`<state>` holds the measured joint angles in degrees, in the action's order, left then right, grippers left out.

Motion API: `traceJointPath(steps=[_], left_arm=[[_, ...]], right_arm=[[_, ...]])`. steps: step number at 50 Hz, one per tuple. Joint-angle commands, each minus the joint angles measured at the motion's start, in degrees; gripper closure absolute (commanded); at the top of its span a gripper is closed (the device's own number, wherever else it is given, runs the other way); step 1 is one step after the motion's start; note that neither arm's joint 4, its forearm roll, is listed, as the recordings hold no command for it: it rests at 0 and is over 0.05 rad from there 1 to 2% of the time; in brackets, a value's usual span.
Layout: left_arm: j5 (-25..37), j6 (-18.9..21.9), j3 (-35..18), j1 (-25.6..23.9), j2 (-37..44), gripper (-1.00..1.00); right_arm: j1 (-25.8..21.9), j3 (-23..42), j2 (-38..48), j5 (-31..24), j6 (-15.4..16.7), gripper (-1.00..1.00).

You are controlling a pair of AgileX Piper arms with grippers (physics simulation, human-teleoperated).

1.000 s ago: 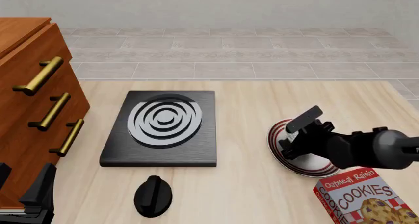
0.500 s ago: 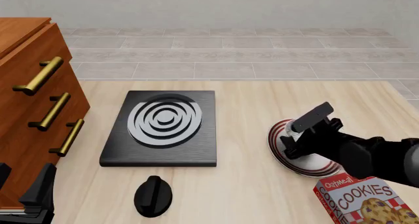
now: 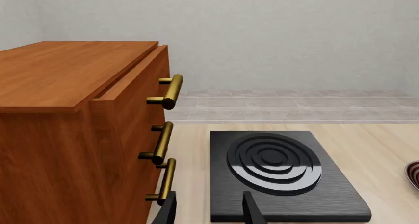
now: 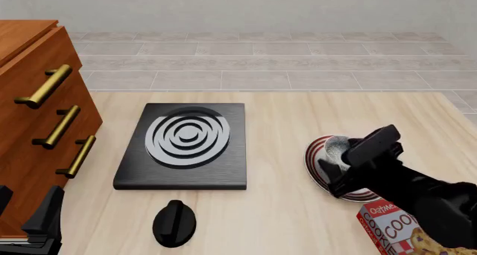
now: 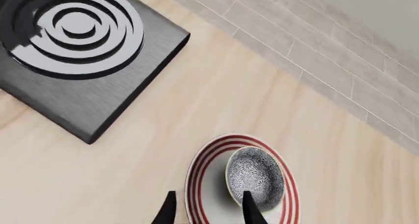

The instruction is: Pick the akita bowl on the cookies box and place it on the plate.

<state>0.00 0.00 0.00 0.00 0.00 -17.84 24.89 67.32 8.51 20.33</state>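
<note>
Bowl (image 5: 255, 177): sits on the plate (image 5: 204, 185), toward its far right part, upright and free of the right tool (image 5: 205, 208); in the right wrist view one fingertip (image 5: 247, 204) overlaps its near rim, the other lies just outside the plate.
Right tool: fingers spread a little apart, holding nothing; in the front view it hangs above the near side of the plate (image 4: 315, 157), with the bowl (image 4: 337, 148) just beyond it.
Bowl look: small, round, speckled grey-and-white inside.
Plate: round, white, dark-red rings at the rim, flat on the surface (image 4: 291, 121) at the right.
Box (image 4: 399, 231): red carton with white letters and cookie pictures, near right, partly hidden by the right arm.
Left tool (image 3: 208, 211): two dark fingertips apart, empty, near left beside the drawers (image 3: 85, 131).
Slab (image 4: 186, 143): black, brushed, rectangular, with grey-white rings, left of the plate.
Knob (image 4: 174, 222): black, round, near side of the slab.
Drawers: brown wood, brass bar handles.
</note>
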Motion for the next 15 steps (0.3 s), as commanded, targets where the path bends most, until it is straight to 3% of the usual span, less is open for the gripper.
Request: traceJointPath(steps=[1,15], left_arm=[[0.00,0.00,0.00,0.00,0.00,-1.00],[0.00,0.00,0.00,0.00,0.00,-1.00]], right_arm=[[-3.26,-3.89,-6.57,0.46,-1.57,-1.00],[-3.57,-5.31,-11.65,-2.16,-1.74,-1.00]])
